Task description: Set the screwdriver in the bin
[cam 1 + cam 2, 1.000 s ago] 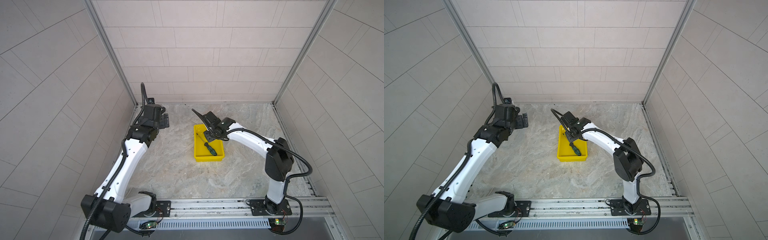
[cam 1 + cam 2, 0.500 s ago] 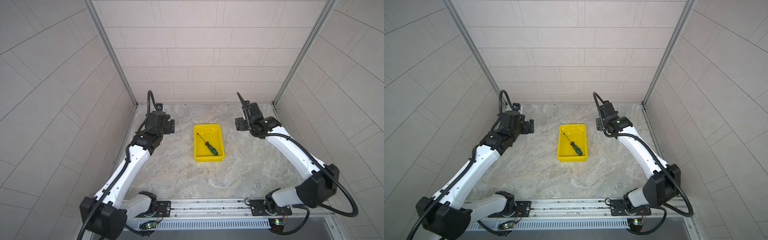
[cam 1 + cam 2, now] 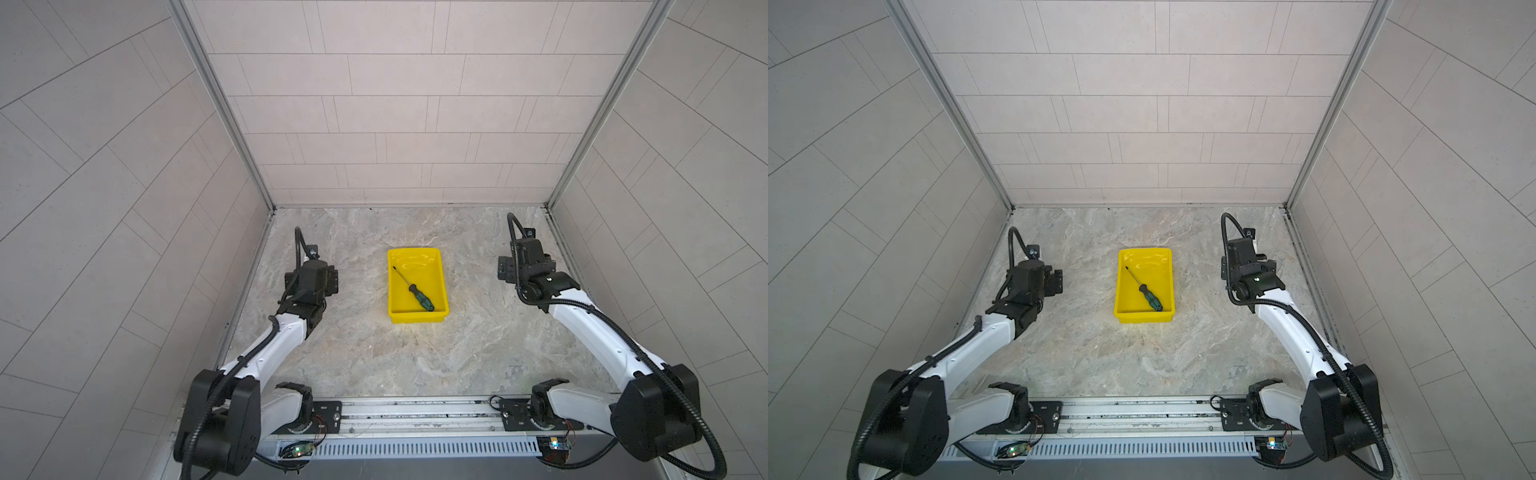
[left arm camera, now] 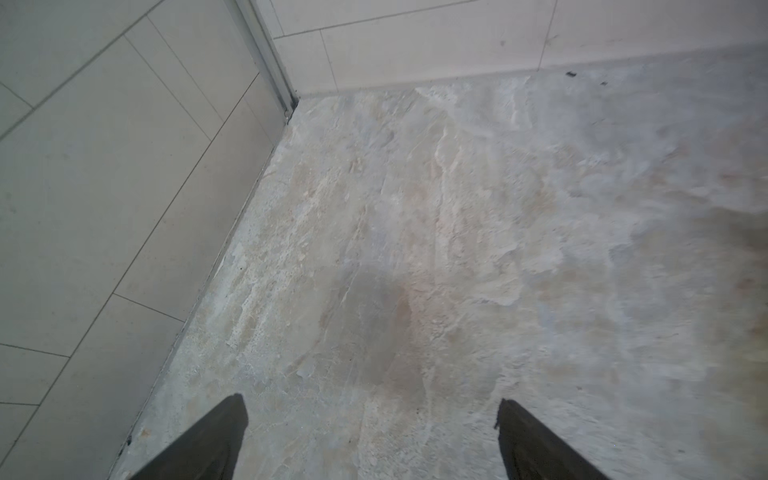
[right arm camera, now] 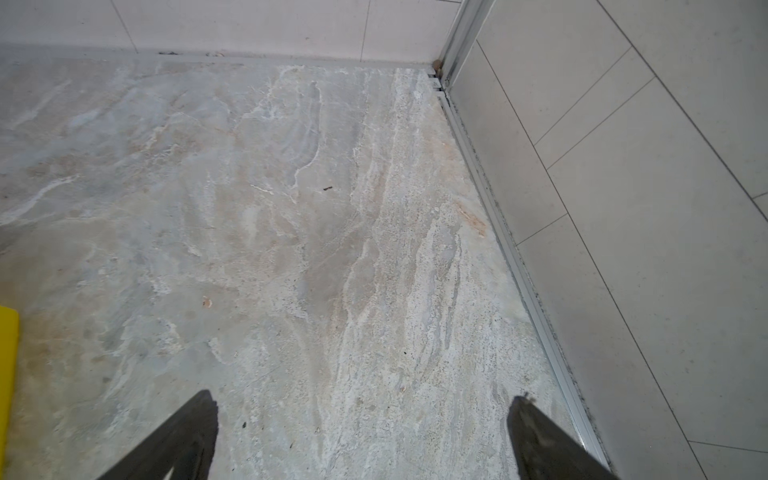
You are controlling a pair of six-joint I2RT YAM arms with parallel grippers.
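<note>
The screwdriver (image 3: 415, 289) (image 3: 1144, 289) lies flat inside the bin (image 3: 418, 319) (image 3: 1144, 318). In both top views we see it resting diagonally on the tray's glossy yellow floor. The tip of its thin dark shaft is close to the left wall of the bin in the far half, and the green and black handle ends close to the near right corner. It lies apart from both arms. The bin sits about midway between them on the marbled surface (image 3: 374, 357), with its long sides running from near to far

We find the left end effector (image 4: 370, 401) well to the left of the bin, close to the left wall. Its wrist camera shows the two dark fingers (image 4: 208, 449) spread wide and empty, with only bare surface between them. The right end effector (image 5: 362, 395) is well to the right of the bin, near the right wall, and its fingers (image 5: 544, 449) are likewise spread wide and empty over bare surface. In the right wrist view a sliver of the bin (image 5: 7, 353) shows at the border of the picture, apart from the fingers. Both arms reach out from the rail (image 3: 415, 411) at the near edge, and pale tiled walls (image 3: 395, 124) close the surface on the left, far and right sides
</note>
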